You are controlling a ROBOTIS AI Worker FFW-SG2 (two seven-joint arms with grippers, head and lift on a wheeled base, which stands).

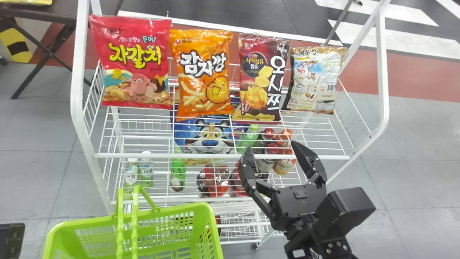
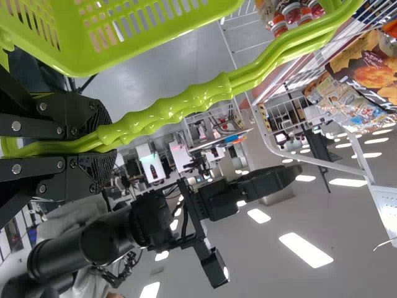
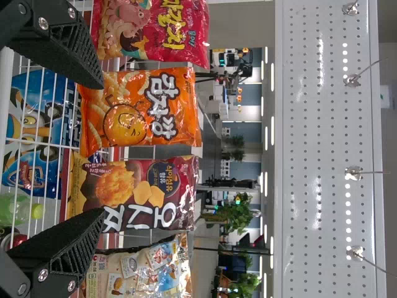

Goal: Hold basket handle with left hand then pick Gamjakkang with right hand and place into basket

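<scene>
The right gripper [image 1: 272, 147], lower right of the head view, has its fingers spread; the left gripper [image 2: 108, 140] is clamped on the basket handle [image 2: 173, 115]. The hold looks done. Gamjakkang [image 1: 203, 73], upper centre on the white rack [image 1: 215, 156], remains to be picked and put into the basket [image 1: 179, 207], lower left. Grey floor [image 1: 36, 180] flanks the rack.
</scene>
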